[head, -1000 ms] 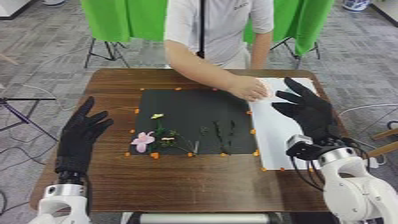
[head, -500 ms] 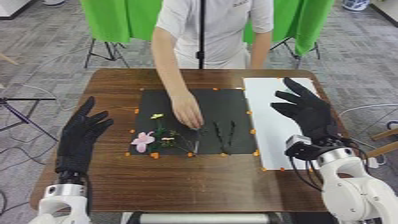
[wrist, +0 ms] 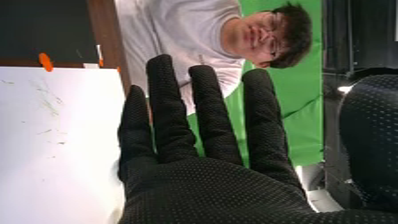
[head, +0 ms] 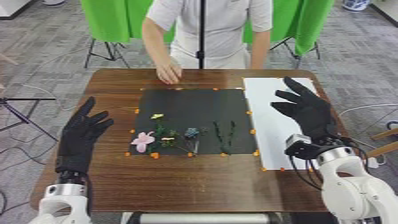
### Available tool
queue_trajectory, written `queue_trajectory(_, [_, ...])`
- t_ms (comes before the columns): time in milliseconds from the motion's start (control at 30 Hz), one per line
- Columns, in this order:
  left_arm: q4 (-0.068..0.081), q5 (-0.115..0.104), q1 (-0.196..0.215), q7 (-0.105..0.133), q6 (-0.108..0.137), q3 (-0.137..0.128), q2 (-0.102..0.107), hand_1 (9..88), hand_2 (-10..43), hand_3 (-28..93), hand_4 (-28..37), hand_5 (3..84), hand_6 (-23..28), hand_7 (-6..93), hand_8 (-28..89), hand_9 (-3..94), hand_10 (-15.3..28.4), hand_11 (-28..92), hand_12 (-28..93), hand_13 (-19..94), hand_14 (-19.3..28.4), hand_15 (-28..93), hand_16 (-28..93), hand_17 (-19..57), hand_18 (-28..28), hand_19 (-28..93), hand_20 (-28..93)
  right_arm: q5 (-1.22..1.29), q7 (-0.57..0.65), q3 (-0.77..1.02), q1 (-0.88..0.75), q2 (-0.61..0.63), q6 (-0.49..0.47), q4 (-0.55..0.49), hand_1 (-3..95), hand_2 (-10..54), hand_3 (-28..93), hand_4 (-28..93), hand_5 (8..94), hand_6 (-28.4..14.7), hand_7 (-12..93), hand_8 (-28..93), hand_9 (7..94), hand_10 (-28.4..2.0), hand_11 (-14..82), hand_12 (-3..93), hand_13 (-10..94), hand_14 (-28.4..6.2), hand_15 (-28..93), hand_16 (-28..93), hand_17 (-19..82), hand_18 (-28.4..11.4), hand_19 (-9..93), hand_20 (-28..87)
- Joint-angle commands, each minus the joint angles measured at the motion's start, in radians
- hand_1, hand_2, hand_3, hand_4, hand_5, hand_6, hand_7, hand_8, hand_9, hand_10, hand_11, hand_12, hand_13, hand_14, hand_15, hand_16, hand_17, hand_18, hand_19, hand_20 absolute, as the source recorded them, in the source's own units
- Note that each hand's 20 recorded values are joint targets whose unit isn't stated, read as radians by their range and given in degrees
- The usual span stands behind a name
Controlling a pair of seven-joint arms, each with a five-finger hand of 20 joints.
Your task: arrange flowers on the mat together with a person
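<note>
Two green stems [head: 232, 133] are lying on the black mat [head: 187, 102], left and to the near side of the robot's right hand [head: 313, 112], their long axes running near to far. That hand, the closer of the robot's two, is hanging over the white sheet [head: 271, 131], fingers spread and holding nothing. The left hand [head: 78, 140] is hovering left of the mat, loosely open and empty. Left of the stems, blue [head: 192, 132], pink [head: 142, 142] and yellow flowers [head: 157, 116] are resting; the blue one is probably crowding any sideways reach. A person's hand [head: 169, 73] is resting by the counter's [head: 178, 187] far edge, seemingly out of the way.
</note>
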Motion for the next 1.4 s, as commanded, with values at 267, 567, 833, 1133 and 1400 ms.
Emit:
queue_trajectory(267, [-0.002, -0.013, 0.005, 0.004, 0.013, 0.01, 0.011, 19.1, 1.6, 77, -28.3, 30.5, 2.8, 9.9, -8, 33.5, 17.5, 25, 11, 23, 24.5, 53, -9, -7.4, 22.0, 47, 17, -0.026, -0.004, 0.016, -0.018, -0.004, 0.035, -0.006, 14.7, 3.8, 80, -28, 38.5, 3.6, 12, -11, 40.7, -14.0, 13.0, 16.2, 30, -19.4, 42, 14, 0, -19.1, 43, 23])
queue_trajectory(567, [-0.001, -0.021, -0.003, 0.007, 0.018, 0.02, 0.03, 19.2, 1.7, 77, -28.3, 30.5, 2.8, 10.0, -8, 33.5, 17.5, 25, 11, 23, 24.5, 53, -9, -7.4, 21.9, 47, 17, -0.251, 0.094, 0.099, 0.038, 0.168, 0.136, 0.048, 18.2, 2.4, 80, -28, 38.4, 3.6, 13, -11, 41.3, -14.1, 15.6, 16.8, 34, -18.8, 54, 13, 3, -19.7, 50, 28])
queue_trajectory(833, [-0.001, -0.028, -0.003, 0.018, 0.025, 0.028, 0.039, 19.4, 1.8, 77, -28.3, 30.5, 2.9, 9.8, -8, 33.5, 17.5, 26, 11, 23, 24.5, 53, -9, -7.5, 21.9, 47, 17, -0.494, 0.308, -0.013, 0.226, 0.327, 0.188, 0.2, 19.8, 0.5, 80, -27, 37.1, 3.9, 14, -11, 39.5, -14.1, 17.1, 17.1, 35, -18.3, 60, 12, 5, -20.7, 54, 29])
queue_trajectory(1133, [0.001, -0.033, -0.017, 0.024, 0.027, 0.04, 0.043, 19.8, 1.9, 78, -28.3, 30.4, 2.8, 9.9, -8, 33.5, 17.6, 26, 11, 23, 24.5, 53, -9, -7.5, 22.0, 47, 17, -0.886, 0.491, -0.287, 0.517, 0.39, 0.059, 0.389, 23.3, -2.0, 79, -27, 36.4, 4.2, 15, -12, 37.5, -12.4, 14.7, 15.9, 35, -17.1, 54, 9, 8, -23.9, 53, 26])
queue_trajectory(1400, [0.001, -0.033, -0.025, 0.019, 0.024, 0.042, 0.047, 20.2, 2.0, 78, -28.3, 30.3, 2.8, 10.0, -8, 33.4, 17.6, 26, 11, 23, 24.5, 53, -9, -7.5, 21.9, 47, 17, -1.121, 0.57, -0.46, 0.663, 0.389, -0.049, 0.511, 26.3, -3.5, 79, -27, 36.5, 4.3, 17, -13, 38.9, -11.6, 15.8, 16.1, 39, -15.1, 54, 10, 10, -24.8, 54, 24])
